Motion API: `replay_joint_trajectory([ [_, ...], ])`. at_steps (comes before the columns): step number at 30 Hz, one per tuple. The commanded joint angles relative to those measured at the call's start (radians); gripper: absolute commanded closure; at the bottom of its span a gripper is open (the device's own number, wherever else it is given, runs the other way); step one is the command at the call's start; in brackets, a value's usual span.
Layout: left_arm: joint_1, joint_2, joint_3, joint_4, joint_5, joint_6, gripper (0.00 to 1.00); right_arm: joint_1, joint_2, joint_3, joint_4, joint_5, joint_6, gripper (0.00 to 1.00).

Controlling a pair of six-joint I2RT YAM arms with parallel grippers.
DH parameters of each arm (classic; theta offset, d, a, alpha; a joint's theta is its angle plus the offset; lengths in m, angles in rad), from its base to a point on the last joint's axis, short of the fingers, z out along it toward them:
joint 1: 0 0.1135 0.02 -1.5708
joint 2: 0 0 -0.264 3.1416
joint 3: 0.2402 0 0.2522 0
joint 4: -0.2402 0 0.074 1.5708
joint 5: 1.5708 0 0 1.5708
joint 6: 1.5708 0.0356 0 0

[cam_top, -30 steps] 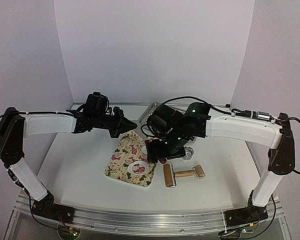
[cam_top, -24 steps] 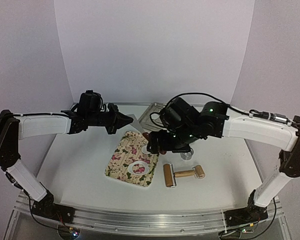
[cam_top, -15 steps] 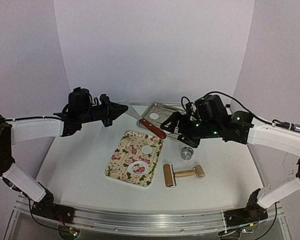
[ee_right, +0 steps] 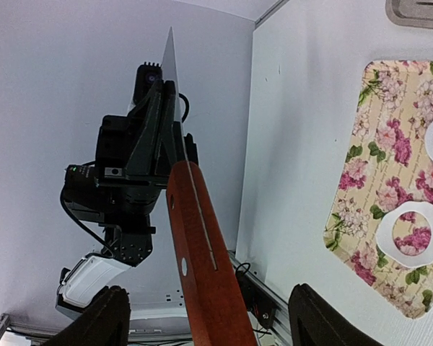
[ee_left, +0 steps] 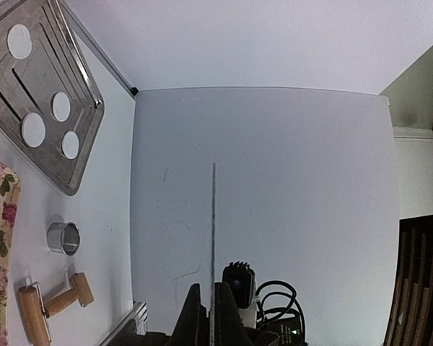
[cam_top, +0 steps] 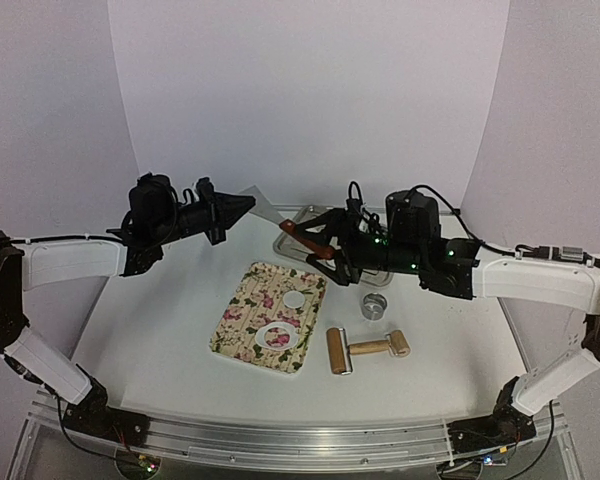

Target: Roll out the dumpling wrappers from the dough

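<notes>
The left claw is clamped shut on the thin metal blade of a spatula, holding it up in the air. The right claw is spread wide, and its fingers stand on either side of the spatula's red-brown handle with a gap on each side. Both arms reach inward, raised above the surface, with the claws facing each other. One of the dumpling wrappers lies on a floral mat below the right claw. Four more lie on a metal tray beneath and just beyond that claw.
</notes>
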Motion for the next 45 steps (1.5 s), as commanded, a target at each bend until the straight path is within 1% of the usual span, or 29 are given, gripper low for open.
replay_joint_trajectory([
  [1, 0.01, -0.054, -0.025, 0.093, 0.009, -0.023, 1.0, 0.003, -0.012, 0.0, 0.102, -0.001, 0.033, 0.29],
  [4, 0.01, -0.069, -0.043, 0.094, 0.01, -0.023, 1.0, 0.003, -0.021, -0.008, 0.102, 0.024, 0.036, 0.35],
  [9, 0.01, -0.088, -0.07, 0.09, 0.004, -0.023, 1.0, 0.003, -0.003, 0.015, 0.106, 0.009, 0.032, 0.46],
  [12, 0.011, -0.092, -0.073, 0.081, -0.008, -0.019, 1.0, 0.002, 0.015, 0.037, 0.108, -0.012, 0.035, 0.46],
  [15, 0.011, -0.102, -0.075, 0.068, -0.035, -0.021, 1.0, 0.003, 0.029, 0.048, 0.108, -0.028, 0.038, 0.42],
  [17, 0.011, -0.109, -0.076, 0.053, -0.057, -0.021, 1.0, 0.003, 0.031, 0.048, 0.109, -0.031, 0.043, 0.43],
  [19, 0.011, -0.12, -0.082, 0.038, -0.081, -0.021, 1.0, 0.004, 0.032, 0.048, 0.109, -0.035, 0.044, 0.46],
  [21, 0.012, -0.132, -0.09, 0.022, -0.096, -0.021, 1.0, 0.004, 0.032, 0.051, 0.109, -0.04, 0.04, 0.52],
  [27, 0.014, -0.13, -0.099, 0.006, -0.081, -0.015, 1.0, 0.004, 0.014, 0.036, 0.109, -0.02, 0.035, 0.86],
  [30, 0.016, -0.118, -0.077, -0.046, -0.037, 0.033, 0.98, 0.004, -0.006, 0.018, 0.1, 0.005, 0.028, 0.99],
  [31, 0.017, -0.115, -0.068, -0.074, -0.025, 0.057, 0.95, 0.004, -0.014, 0.015, 0.081, 0.015, 0.023, 1.0],
  [33, 0.021, -0.11, -0.042, -0.142, 0.01, 0.13, 0.78, 0.004, -0.039, 0.015, 0.019, 0.045, 0.001, 1.0],
  [34, 0.024, -0.109, -0.024, -0.223, 0.02, 0.175, 0.62, 0.004, -0.054, 0.018, -0.034, 0.068, -0.009, 1.0],
  [35, 0.029, -0.108, -0.007, -0.289, 0.028, 0.22, 0.51, 0.004, -0.068, 0.026, -0.107, 0.1, -0.02, 1.0],
  [37, 0.037, -0.106, 0.038, -0.465, 0.023, 0.344, 0.32, 0.004, -0.095, 0.053, -0.293, 0.16, -0.032, 1.0],
  [38, 0.042, -0.102, 0.057, -0.559, 0.017, 0.407, 0.24, 0.003, -0.102, 0.073, -0.384, 0.182, -0.036, 1.0],
  [39, 0.048, -0.097, 0.07, -0.64, 0.017, 0.464, 0.18, 0.002, -0.103, 0.098, -0.473, 0.196, -0.042, 1.0],
  [40, 0.059, -0.089, 0.076, -0.698, 0.027, 0.515, 0.16, 0.0, -0.097, 0.131, -0.575, 0.204, -0.051, 1.0],
  [42, 0.072, -0.073, 0.072, -0.805, 0.029, 0.594, 0.14, -0.004, -0.076, 0.178, -0.712, 0.205, -0.051, 1.0],
  [43, 0.074, -0.067, 0.07, -0.84, 0.017, 0.637, 0.13, -0.008, -0.07, 0.18, -0.752, 0.191, -0.044, 1.0],
  [45, 0.074, -0.046, 0.077, -0.914, -0.026, 0.747, 0.13, -0.015, -0.072, 0.159, -0.767, 0.17, -0.015, 1.0],
])
